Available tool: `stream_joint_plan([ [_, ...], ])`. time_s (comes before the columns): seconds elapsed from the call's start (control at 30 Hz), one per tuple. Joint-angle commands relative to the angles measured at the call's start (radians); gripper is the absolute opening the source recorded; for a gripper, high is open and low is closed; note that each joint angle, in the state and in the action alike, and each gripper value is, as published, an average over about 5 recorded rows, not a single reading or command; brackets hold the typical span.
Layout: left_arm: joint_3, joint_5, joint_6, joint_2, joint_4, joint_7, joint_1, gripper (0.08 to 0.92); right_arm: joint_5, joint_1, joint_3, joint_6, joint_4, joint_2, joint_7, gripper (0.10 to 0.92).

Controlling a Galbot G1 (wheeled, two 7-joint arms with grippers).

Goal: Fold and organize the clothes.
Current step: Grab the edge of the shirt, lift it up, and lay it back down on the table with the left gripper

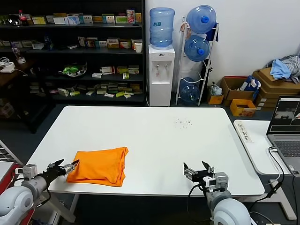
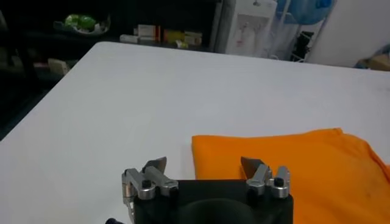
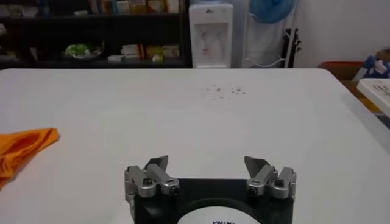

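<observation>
Where the white bench (image 1: 150,136) meets its near edge on the robot's left, the orange T-shirt (image 1: 99,167) lies folded into a compact, roughly rectangular pad, flat on the surface, no lettering showing on the upward face. One long edge runs close to the bench's front edge; a fold line shows along the side toward the bench's middle.

Left gripper (image 1: 63,167): low at the near-left corner, just beside the shirt's outer edge, jaws spread wide, nothing between them. In the left wrist view the gripper (image 2: 205,165) points across the bench with the shirt's corner (image 2: 286,170) lying just ahead of the fingertips; whether a tip touches the cloth cannot be told.

Right gripper (image 1: 199,169): near the front edge on the right, well apart from the shirt, jaws spread, empty, over bare bench. The right wrist view shows the gripper (image 3: 207,165) and, far off to one side, a corner of the orange cloth (image 3: 24,149).

A scatter of small dark specks (image 1: 183,123) marks the bench toward its far right. Beside the bench on the right, a laptop (image 1: 287,124) sits on a second table.
</observation>
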Motion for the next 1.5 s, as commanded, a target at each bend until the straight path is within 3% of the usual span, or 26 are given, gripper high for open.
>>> stream_joint_plan([
  [0.03,0.003,-0.018,-0.004,0.023,0.052,0.031,-0.01,0.823,0.001,-0.001,0.001,-0.001,0.0,-0.001,0.0,0.823],
  [0.63,0.051,0.014,0.005,0.002,0.054,0.026,-0.027,0.803,0.001,-0.009,0.006,-0.001,0.003,-0.002,0.001,0.823],
  [1.3,0.061,0.019,0.006,-0.016,0.011,0.014,-0.018,0.242,0.002,-0.007,0.005,-0.002,0.007,-0.002,0.004,0.823],
  [1.5,0.03,0.023,0.008,-0.031,-0.086,-0.008,0.001,0.106,0.0,-0.011,0.006,0.001,0.005,-0.001,0.003,0.823],
])
